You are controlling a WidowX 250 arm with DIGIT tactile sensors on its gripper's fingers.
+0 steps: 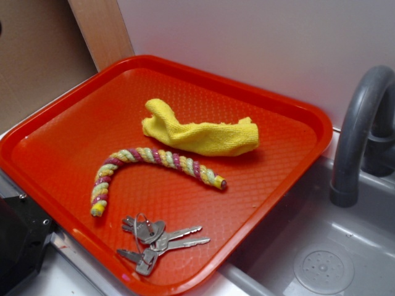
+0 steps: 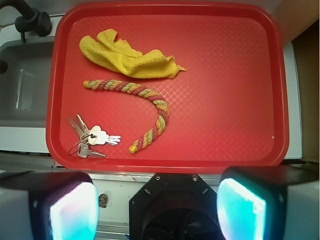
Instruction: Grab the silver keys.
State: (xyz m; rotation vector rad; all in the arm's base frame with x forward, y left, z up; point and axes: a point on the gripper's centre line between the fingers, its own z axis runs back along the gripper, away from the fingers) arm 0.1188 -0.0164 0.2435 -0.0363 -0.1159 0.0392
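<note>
The silver keys (image 1: 157, 240) lie flat in a corner of the red tray (image 1: 284, 179), near one end of the striped rope (image 1: 154, 166). They look light, hard and slippery. Best pinch the thick bunched heads. The tool (image 2: 159, 205) is wide apart, empty.

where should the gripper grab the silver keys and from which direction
Probably straight down from above, since the silver keys lie flat on the red tray. Aim for the middle, where the heads bunch at the wire ring; the blades fan out thin. The striped rope lies apart, so the open gripper has room.
</note>
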